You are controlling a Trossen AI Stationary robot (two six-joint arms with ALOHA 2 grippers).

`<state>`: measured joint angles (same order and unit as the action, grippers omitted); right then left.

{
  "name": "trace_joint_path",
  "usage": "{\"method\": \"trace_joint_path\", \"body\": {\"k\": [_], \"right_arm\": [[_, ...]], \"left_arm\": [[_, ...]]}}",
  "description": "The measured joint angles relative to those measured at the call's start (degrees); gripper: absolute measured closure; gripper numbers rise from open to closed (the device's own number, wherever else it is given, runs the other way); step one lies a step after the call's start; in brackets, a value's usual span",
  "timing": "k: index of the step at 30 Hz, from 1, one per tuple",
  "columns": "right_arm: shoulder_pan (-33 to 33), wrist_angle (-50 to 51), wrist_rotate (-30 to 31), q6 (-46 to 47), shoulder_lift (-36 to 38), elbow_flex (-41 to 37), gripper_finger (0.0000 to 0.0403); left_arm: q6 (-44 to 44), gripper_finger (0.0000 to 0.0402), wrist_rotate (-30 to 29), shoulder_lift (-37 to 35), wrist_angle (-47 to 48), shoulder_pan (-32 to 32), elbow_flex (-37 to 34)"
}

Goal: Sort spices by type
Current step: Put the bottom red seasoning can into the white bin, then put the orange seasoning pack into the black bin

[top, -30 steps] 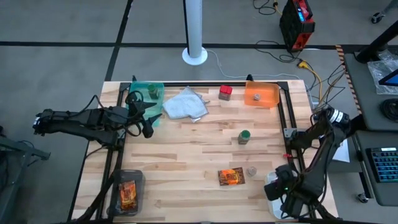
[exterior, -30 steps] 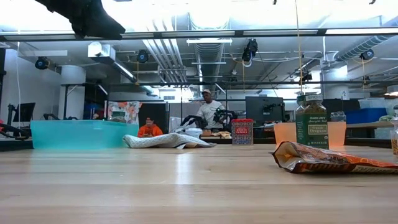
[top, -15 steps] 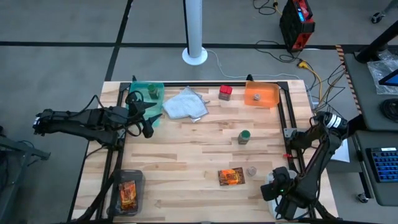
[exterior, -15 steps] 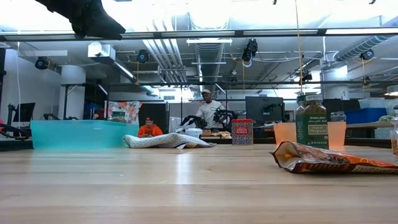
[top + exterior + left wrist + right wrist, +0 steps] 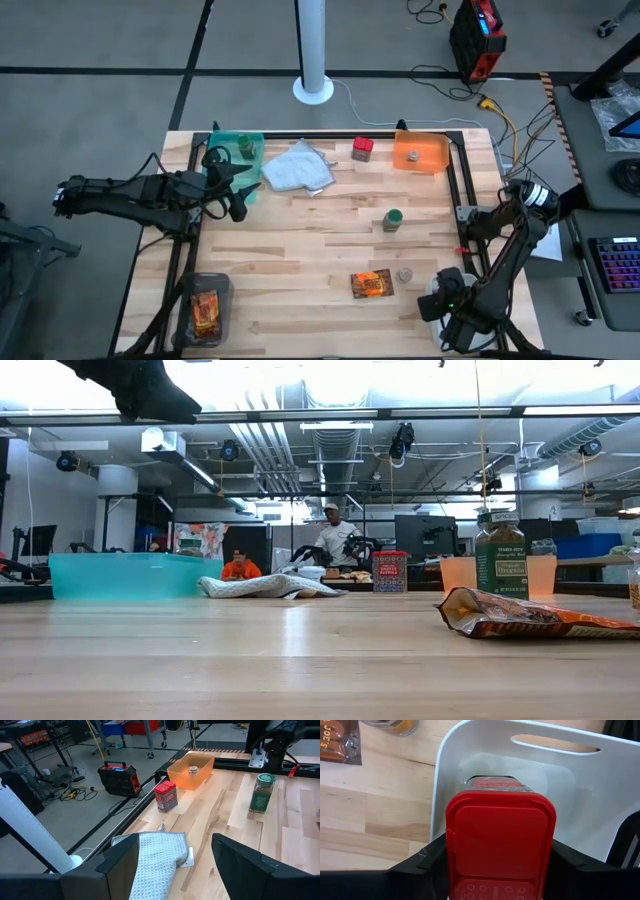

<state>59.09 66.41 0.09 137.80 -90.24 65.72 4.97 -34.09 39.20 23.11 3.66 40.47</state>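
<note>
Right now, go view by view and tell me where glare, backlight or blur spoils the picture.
Low view: bright ceiling lights wash out the top, the arm reads as a black silhouette, and the near table is soft. Right wrist view: the red box fills the picture close to the lens, over the white tray. Left wrist view: the fingers are dark and blurred. High view: evenly lit.

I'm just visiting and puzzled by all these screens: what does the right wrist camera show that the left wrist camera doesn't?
Only the right wrist view shows a red box between the right gripper's fingers, held over a white tray, with part of an orange packet on the wood nearby.

Only the left wrist view shows the open left gripper above a grey cloth, another red box, a green-capped jar and an orange tray holding a small grey jar.

Both show the wooden table.
</note>
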Motion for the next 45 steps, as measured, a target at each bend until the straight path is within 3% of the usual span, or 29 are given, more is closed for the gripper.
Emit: {"method": "trace_joint_path", "body": {"k": [16, 27, 31, 39, 45], "right_arm": [[0.0, 1.8, -0.7, -0.4, 1.7, 0.9, 0.0140], [-0.7, 14.2, -2.0, 1.0, 5.4, 7.9, 0.0142], [-1.4, 20.1, 1.7, -0.4, 5.5, 11.8, 0.0155], [-4.6, 23.3, 15.2, -8.5, 5.5, 14.1, 0.0173], [-8.2, 23.2, 27.4, -21.3, 5.1, 14.2, 0.0177]], "left_arm": [[0.0, 0.0168, 0.0, 0.0, 0.0, 0.0, 0.0], [0.0, 0.0168, 0.0, 0.0, -0.1, 0.0, 0.0], [1.6, 0.0168, 0.6, 0.1, -0.1, 0.0, 0.0], [4.6, 0.0168, 5.2, 2.8, -0.4, 0.0, 0.0], [6.2, 0.0168, 15.8, 5.0, -0.5, 0.9, 0.3]]}}
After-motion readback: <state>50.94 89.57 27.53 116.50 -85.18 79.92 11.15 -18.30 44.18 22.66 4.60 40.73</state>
